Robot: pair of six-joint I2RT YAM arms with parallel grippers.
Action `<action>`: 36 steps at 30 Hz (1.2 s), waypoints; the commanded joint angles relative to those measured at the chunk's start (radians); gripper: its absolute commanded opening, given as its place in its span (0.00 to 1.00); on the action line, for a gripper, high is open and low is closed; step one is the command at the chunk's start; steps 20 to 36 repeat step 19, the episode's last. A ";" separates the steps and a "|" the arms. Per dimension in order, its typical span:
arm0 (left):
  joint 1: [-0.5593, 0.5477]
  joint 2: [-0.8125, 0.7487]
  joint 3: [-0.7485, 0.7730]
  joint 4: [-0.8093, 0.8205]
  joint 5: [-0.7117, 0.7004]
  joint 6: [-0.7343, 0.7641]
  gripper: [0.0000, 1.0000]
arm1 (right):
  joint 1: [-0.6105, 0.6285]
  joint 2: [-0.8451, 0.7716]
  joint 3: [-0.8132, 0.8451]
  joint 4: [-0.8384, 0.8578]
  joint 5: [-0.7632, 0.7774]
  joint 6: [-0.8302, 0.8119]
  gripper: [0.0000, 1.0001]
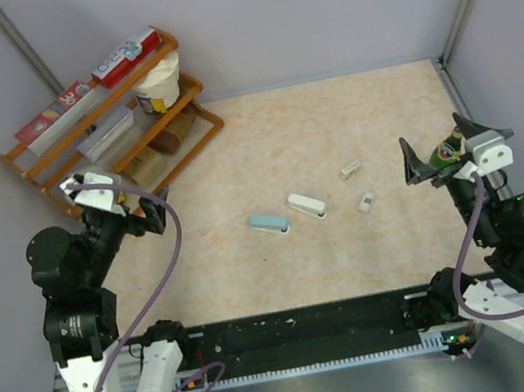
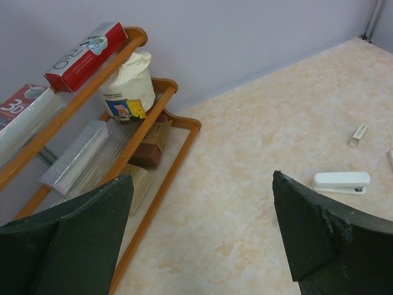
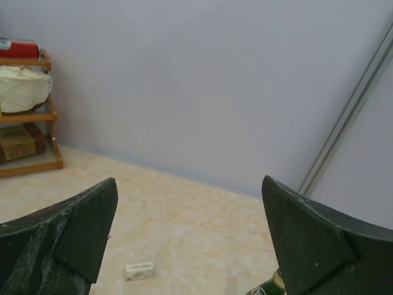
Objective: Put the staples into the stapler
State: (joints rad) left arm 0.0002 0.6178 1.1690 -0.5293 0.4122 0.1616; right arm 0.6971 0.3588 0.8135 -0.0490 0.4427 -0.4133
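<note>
Only one marking reads clearly: "3D" in white on the red end of the flat box (image 2: 21,104) on the top shelf of the rack (image 2: 144,37). The red carton (image 2: 86,54) beside it carries pale lettering (too blurred to spell out). The label print on the white bag (image 2: 129,86) and the mark on the staples packet (image 3: 139,271) are illegible.

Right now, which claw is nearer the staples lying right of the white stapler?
Right. The right claw hangs open just right of the staples; the left claw is far left, beside the wooden rack.
</note>
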 commanded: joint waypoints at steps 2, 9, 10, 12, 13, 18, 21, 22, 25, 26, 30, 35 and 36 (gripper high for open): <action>0.041 0.010 0.011 0.049 0.072 -0.023 0.99 | -0.013 -0.021 -0.060 0.132 -0.022 0.037 0.99; 0.046 0.030 -0.002 0.058 0.091 -0.020 0.99 | -0.015 -0.038 -0.051 0.126 -0.009 0.010 0.99; 0.047 0.033 -0.005 0.060 0.094 -0.019 0.99 | -0.015 -0.035 -0.050 0.126 -0.007 0.007 0.99; 0.047 0.031 -0.012 0.060 0.091 -0.017 0.99 | -0.013 -0.032 -0.045 0.127 0.002 -0.001 0.99; 0.046 0.031 -0.012 0.058 0.091 -0.017 0.99 | -0.015 -0.031 -0.040 0.126 0.004 -0.002 0.99; 0.046 0.033 -0.015 0.057 0.102 -0.019 0.99 | -0.015 -0.020 -0.013 0.159 0.060 -0.004 0.99; 0.047 0.034 -0.014 0.057 0.103 -0.019 0.99 | -0.021 -0.015 -0.010 0.166 0.071 -0.004 0.99; 0.047 0.034 -0.014 0.057 0.103 -0.019 0.99 | -0.021 -0.015 -0.010 0.166 0.071 -0.004 0.99; 0.047 0.034 -0.014 0.057 0.103 -0.019 0.99 | -0.021 -0.015 -0.010 0.166 0.071 -0.004 0.99; 0.047 0.034 -0.014 0.057 0.103 -0.019 0.99 | -0.021 -0.015 -0.010 0.166 0.071 -0.004 0.99; 0.047 0.034 -0.014 0.057 0.103 -0.019 0.99 | -0.021 -0.015 -0.010 0.166 0.071 -0.004 0.99; 0.047 0.034 -0.014 0.057 0.103 -0.019 0.99 | -0.021 -0.015 -0.010 0.166 0.071 -0.004 0.99; 0.047 0.034 -0.014 0.057 0.103 -0.019 0.99 | -0.021 -0.015 -0.010 0.166 0.071 -0.004 0.99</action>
